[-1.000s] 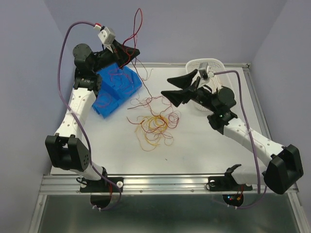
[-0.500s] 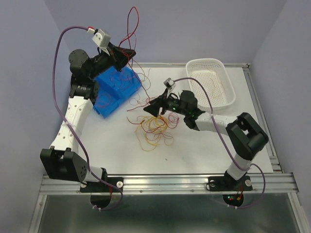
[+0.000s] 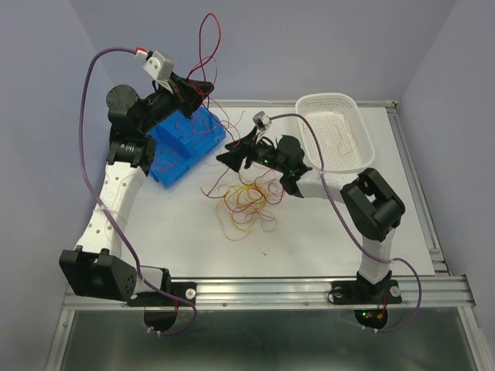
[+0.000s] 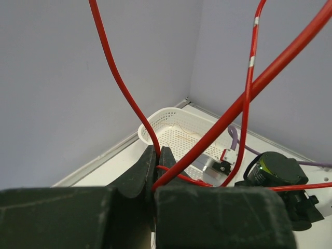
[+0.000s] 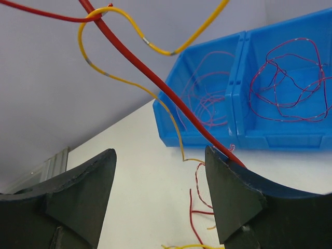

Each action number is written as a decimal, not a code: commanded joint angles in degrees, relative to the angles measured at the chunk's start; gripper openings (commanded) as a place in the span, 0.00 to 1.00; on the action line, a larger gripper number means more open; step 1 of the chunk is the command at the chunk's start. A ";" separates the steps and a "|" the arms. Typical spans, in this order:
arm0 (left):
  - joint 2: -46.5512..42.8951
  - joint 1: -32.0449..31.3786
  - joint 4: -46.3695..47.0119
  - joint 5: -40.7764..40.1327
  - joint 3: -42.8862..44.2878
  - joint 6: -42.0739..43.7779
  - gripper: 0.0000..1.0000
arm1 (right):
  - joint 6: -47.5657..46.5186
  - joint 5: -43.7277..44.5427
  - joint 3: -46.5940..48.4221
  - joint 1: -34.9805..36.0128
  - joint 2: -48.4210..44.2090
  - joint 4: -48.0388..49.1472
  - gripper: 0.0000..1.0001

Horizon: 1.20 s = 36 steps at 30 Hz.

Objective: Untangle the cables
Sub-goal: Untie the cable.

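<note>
Swinging left, the right gripper (image 3: 226, 152) hangs open beside the heaped cables (image 3: 246, 202), a red strand (image 4: 270, 78) apparently between its jaws. Left gripper (image 3: 203, 86) pinches that strand aloft, easing separation.

Left arm (image 3: 108, 193) runs up far-left side, elbow folded high, claw pointing right. Left claw (image 3: 203, 85) raised well above tabletop (image 3: 309, 239), jaws pinched closed on red cable (image 4: 128, 104). Right arm (image 3: 373, 209) bent sharply at elbow, forearm reaching left, low over tabletop middle. Right claw (image 3: 224, 153) pointing left, fingers (image 5: 88, 192) spread wide apart.
</note>
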 commanded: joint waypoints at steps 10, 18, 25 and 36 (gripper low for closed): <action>-0.65 -0.41 1.24 1.43 1.06 -1.50 0.00 | -2.90 -0.13 9.84 1.91 6.69 6.43 0.49; 2.51 2.31 0.45 -4.01 2.29 2.98 0.00 | 0.53 -8.03 0.99 2.87 0.05 11.43 0.01; 11.38 10.29 1.76 -5.94 6.51 2.72 0.00 | 2.03 -13.41 -23.43 4.37 -20.76 11.44 0.00; 16.40 16.20 4.23 -6.74 6.95 2.81 0.00 | -9.64 18.08 -33.94 3.93 -66.75 -22.72 0.00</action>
